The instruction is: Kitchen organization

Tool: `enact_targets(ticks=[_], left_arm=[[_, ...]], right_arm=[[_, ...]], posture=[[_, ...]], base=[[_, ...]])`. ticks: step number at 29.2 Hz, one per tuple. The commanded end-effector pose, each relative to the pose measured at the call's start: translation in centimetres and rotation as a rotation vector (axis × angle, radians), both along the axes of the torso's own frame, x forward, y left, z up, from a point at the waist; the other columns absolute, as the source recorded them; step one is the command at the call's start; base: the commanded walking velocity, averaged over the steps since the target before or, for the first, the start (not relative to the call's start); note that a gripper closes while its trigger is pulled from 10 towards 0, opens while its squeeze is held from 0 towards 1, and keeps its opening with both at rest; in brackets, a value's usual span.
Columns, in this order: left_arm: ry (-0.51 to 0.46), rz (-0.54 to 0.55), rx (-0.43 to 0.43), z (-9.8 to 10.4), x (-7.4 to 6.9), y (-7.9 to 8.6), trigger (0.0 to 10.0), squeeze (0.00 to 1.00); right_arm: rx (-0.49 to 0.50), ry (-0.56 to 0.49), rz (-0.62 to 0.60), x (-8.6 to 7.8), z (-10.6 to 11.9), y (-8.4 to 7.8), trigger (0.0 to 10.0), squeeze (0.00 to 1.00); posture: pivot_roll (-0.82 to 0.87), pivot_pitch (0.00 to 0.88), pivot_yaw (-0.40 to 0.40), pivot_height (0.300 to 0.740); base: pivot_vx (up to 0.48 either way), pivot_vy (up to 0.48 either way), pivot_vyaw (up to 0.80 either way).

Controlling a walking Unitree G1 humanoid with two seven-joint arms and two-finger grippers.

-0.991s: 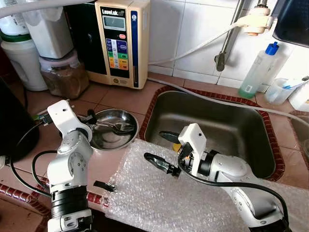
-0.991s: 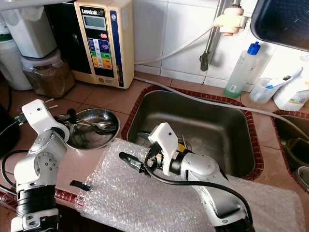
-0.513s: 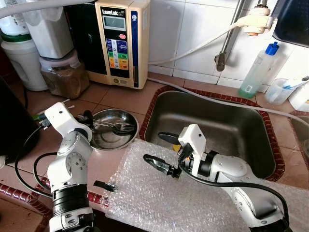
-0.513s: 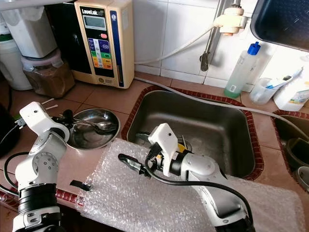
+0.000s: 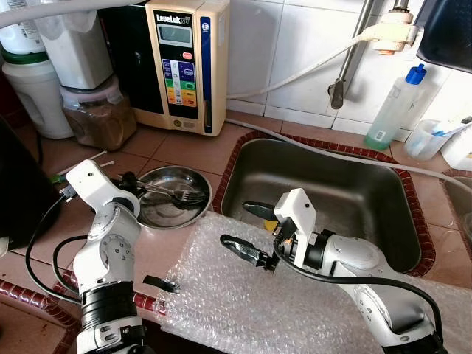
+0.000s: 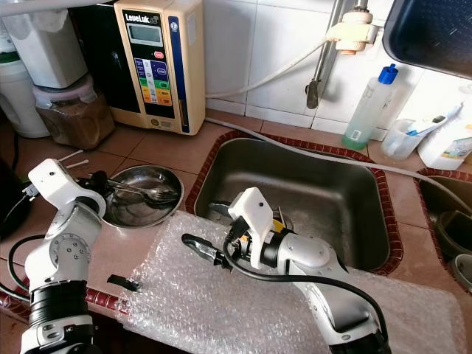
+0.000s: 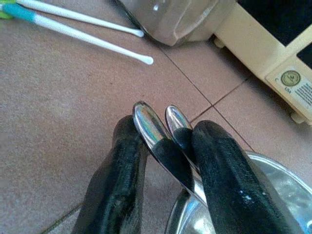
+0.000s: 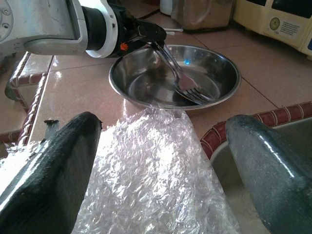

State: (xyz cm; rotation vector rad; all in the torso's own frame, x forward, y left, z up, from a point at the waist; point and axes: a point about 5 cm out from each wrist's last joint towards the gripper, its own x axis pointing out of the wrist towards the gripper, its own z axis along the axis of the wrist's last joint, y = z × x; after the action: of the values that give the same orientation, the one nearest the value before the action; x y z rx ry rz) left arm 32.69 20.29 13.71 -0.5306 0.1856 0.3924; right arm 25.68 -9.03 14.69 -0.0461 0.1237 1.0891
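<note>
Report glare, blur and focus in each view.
Eye views: sharp, evenly lit; glare on the bubble wrap and steel dish. Left wrist view: left gripper close and soft, bright reflections on the two handles it pinches. Right wrist view: blurred fingers, dish in focus, wrap glaring.

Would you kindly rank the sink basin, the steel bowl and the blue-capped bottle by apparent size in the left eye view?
1. Sink basin, clearly largest.
2. Steel bowl.
3. Blue-capped bottle, though it stands farther from the camera, so its place against the bowl is unsure.
</note>
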Motion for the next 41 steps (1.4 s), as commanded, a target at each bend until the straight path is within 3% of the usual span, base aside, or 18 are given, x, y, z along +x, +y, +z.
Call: enact_targets(ticks=[1, 9, 19, 25, 32, 41], left_arm=[[-0.002, 0.026, -0.004, 0.1, 0.1, 0.4, 0.0, 0.0], [-0.03, 0.083, 0.031, 1.0, -0.2, 0.9, 0.0, 0.0], [-0.108, 0.053, 0.119, 2.8, -0.1, 0.2, 0.0, 0.0], [-0.213, 0.014, 0.186, 5.6, 0.3, -0.6, 0.0, 0.0], [-0.278, -0.012, 0.221, 7.4, 0.3, -1.3, 0.0, 0.0], [-0.498, -0.127, 0.398, 12.4, 0.4, -3.4, 0.0, 0.0]], right_arm=[[-0.006, -0.01, 0.014, -0.1, 0.2, 0.0, 10.0, 0.0], [-0.015, -0.013, 0.013, 0.0, 0.1, 0.0, 10.0, 0.0], [-0.017, -0.012, 0.008, 0.2, -0.1, 0.0, 10.0, 0.0], [-0.022, -0.015, 0.005, 0.3, -0.2, 0.0, 10.0, 0.0], [-0.023, -0.015, 0.004, 0.3, -0.2, 0.0, 10.0, 0.0], [-0.027, -0.049, -0.025, 0.7, 0.1, -0.1, 10.0, 0.0]], posture=[[0.11, 0.0, -0.014, 0.74], [0.11, 0.0, -0.015, 0.74], [0.12, 0.0, -0.012, 0.74], [0.12, 0.0, -0.015, 0.74], [0.12, 0.0, -0.014, 0.74], [0.12, 0.0, -0.013, 0.74]], base=[[0.0, 0.0, 0.0], [0.0, 0.0, 0.0], [0.0, 0.0, 0.0], [0.0, 0.0, 0.0], [0.0, 0.0, 0.0], [0.0, 0.0, 0.0]])
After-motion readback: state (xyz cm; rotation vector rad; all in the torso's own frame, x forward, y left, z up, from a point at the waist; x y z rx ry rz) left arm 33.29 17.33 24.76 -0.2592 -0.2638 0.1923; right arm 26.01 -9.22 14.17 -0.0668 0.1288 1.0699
